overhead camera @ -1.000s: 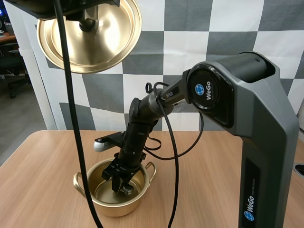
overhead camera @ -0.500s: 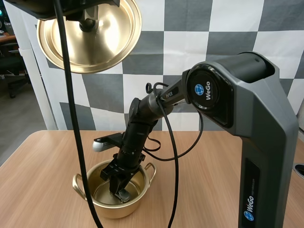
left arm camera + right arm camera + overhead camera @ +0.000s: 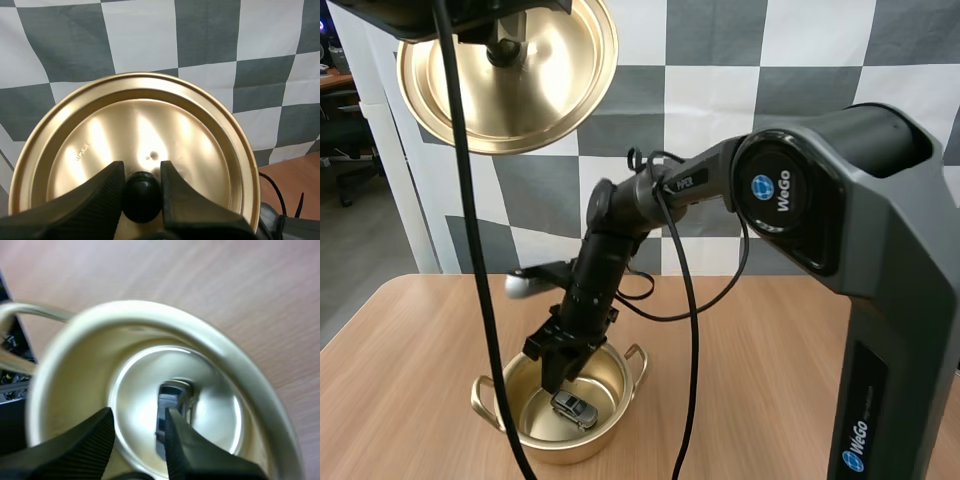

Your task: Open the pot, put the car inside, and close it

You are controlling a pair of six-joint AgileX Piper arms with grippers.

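Observation:
A gold pot [image 3: 490,410] stands on the wooden table near its front edge, uncovered. A small silver toy car [image 3: 575,409] lies on the pot's floor; in the right wrist view the car [image 3: 167,405] rests inside the pot [image 3: 235,365]. My right gripper [image 3: 554,377] hangs open just above the car, nothing between its fingers [image 3: 185,445]. High above at the left, the gold lid [image 3: 510,75] is held up by its black knob [image 3: 142,196], with my left gripper [image 3: 142,192] shut on that knob.
Bare wooden table [image 3: 770,340] lies to the right of the pot and behind it. The right arm's grey base [image 3: 880,300] rises at the right side.
My right gripper let go of the car and rose a little. The car now lies on the pot's floor. The lid has stayed where it was.

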